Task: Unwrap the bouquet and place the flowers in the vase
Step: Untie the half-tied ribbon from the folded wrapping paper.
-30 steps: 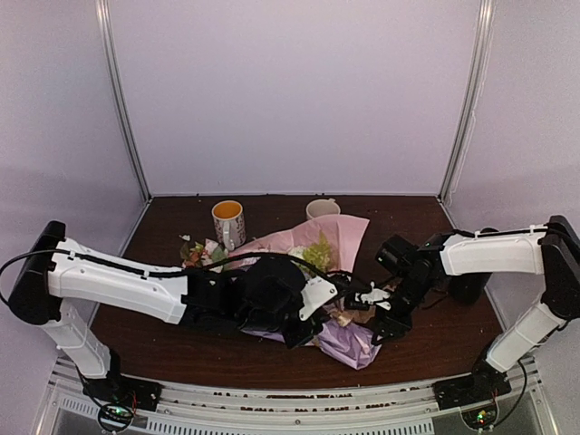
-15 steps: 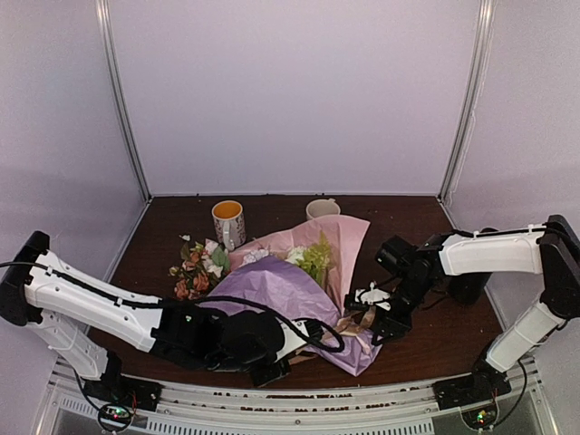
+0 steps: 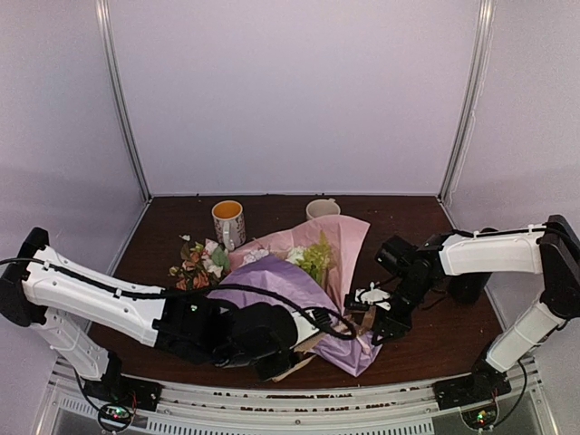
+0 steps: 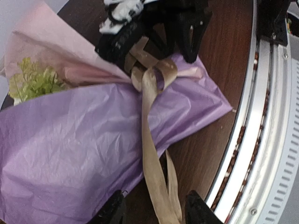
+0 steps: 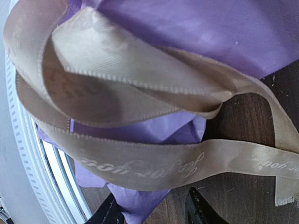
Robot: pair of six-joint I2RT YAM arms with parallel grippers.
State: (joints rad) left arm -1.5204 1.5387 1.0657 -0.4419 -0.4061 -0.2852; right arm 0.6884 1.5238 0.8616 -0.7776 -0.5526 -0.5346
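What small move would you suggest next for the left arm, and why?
Probably close the left pincer on the ribbon tail and pull away from the bow. The tail lies between its open jaws, the bow is tied, and the right pincer straddles it.

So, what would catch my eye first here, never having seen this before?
The bouquet, in crinkled lilac and pink paper, lies across the middle of the dark table. Its beige ribbon trails from the bow towards the near edge, running between the left gripper's open fingers, while the right gripper stands over the bow.
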